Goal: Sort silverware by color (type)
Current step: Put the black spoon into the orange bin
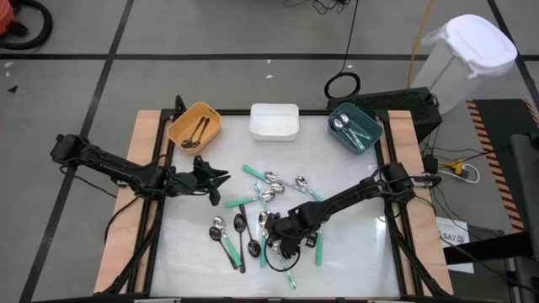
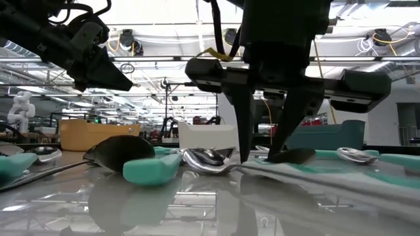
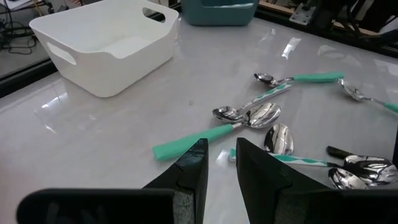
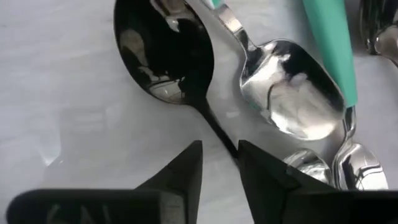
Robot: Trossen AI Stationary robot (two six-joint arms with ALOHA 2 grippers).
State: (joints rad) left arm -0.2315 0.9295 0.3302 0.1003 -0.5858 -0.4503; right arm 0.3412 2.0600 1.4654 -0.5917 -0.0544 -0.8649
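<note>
Spoons with mint-green, black and silver handles lie scattered mid-table (image 1: 269, 198). My right gripper (image 1: 282, 242) points steeply down over the near part of the pile, open by a narrow gap. A black spoon (image 4: 165, 56) lies flat with its bowl ahead of the fingers, and its thin neck runs into the gap (image 4: 221, 149). A silver spoon (image 4: 292, 87) and a mint handle (image 4: 329, 43) lie beside it. My left gripper (image 1: 219, 178) hovers over the table's left part, fingers slightly apart (image 3: 221, 146) and holding nothing; a mint-handled spoon (image 3: 199, 138) lies ahead of it. My right gripper comes from above with one finger on each side of the black spoon's neck (image 4: 217, 130), lying across the handle. The neck runs up to the inner edge of one fingertip (image 4: 245, 155); whether they touch I cannot tell. The spoon lies flat on the table.
Three bins stand along the far edge. The orange one (image 1: 210, 112) holds dark spoons, the white one (image 1: 274, 108) shows none, and the teal one (image 1: 341, 108) holds mint-handled spoons. Wooden strips (image 1: 143, 168) border the table's sides. Bare tabletop lies near left (image 1: 181, 244).
</note>
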